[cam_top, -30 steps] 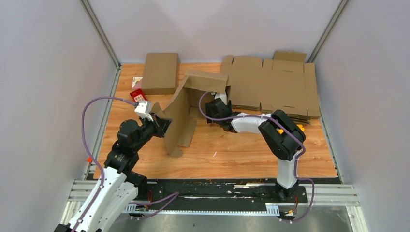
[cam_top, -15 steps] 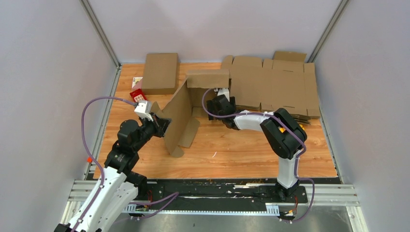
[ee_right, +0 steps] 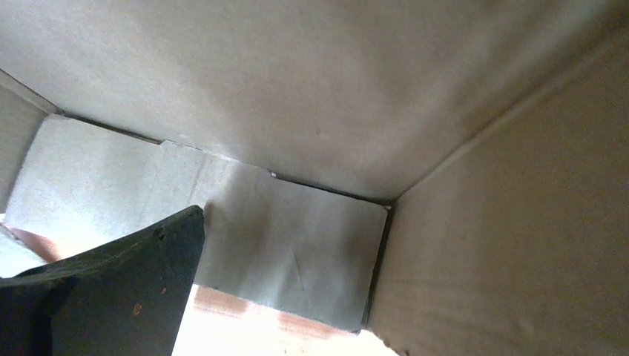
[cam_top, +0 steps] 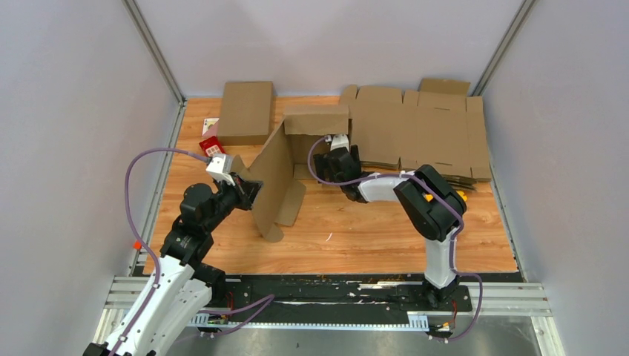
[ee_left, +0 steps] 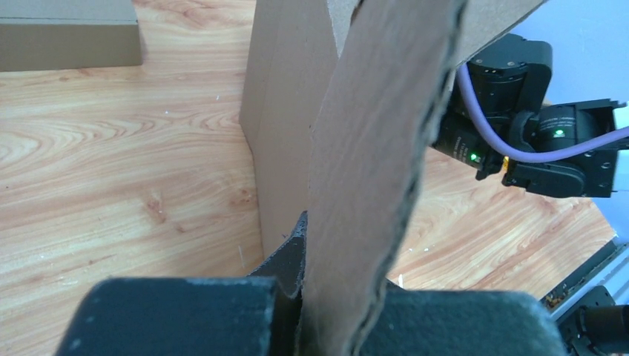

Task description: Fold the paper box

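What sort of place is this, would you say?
Probably a robot test cell: grey walls enclose a wooden tabletop, with a mounting rail and a pile of cardboard blanks.

Pale grey walls [cam_top: 326, 37] enclose a wood-grain table [cam_top: 371, 230] under even light.

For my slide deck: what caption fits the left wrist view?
Left end effector shut on an upright panel of the paper box, wooden table below.

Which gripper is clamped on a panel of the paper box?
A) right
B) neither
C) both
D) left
D: the left wrist view shows the left gripper shut on an upright panel of the paper box; the right gripper is open, holding nothing.
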Tool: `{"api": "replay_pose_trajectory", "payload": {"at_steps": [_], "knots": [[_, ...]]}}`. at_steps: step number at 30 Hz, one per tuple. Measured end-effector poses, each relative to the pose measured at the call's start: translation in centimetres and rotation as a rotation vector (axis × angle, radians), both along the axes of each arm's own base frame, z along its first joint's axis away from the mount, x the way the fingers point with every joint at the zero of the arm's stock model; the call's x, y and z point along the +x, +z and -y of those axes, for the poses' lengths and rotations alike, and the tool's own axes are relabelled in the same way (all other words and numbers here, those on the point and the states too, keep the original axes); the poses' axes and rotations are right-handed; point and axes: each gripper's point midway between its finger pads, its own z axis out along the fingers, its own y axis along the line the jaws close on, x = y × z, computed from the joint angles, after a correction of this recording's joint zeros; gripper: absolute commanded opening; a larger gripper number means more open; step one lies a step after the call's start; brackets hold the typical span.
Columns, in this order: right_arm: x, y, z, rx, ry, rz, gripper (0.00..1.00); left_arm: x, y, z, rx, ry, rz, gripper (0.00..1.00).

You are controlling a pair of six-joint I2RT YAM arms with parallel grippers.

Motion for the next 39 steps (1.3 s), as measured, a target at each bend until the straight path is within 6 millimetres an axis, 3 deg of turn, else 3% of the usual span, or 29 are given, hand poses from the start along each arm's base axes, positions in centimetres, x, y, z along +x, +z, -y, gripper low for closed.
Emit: {"api": "replay_pose_trajectory", "payload": {"at_steps": [7,11,19,22,31,39], "knots": [[0.1,-1.1,-0.3,0.03,-0.008,0.008,1.0,-0.1,-0.1,0.1,0.012,-0.011,0.005,0.0],[-1.8,-1.1,1.0,0.051,-0.012,0.001,1.0,-0.1,-0.1,0.1,0.017,-0.015,0.006,0.0],[-5.0,2.6,3.2,0.101,-0.01,0.048,1.0,-0.1,-0.1,0.1,0.017,-0.019,0.008,0.0],[-5.7,3.6,3.1,0.119,-0.005,0.066,1.0,-0.1,-0.1,0.1,0.017,-0.019,0.008,0.0],[-10.7,4.8,2.8,0.144,0.063,0.109,0.96,-0.5,-0.3,0.0,0.012,-0.019,0.023,0.0],[-12.5,6.2,1.5,0.168,0.114,0.197,0.91,-0.9,-0.2,0.1,0.006,-0.029,0.024,0.0]]}}
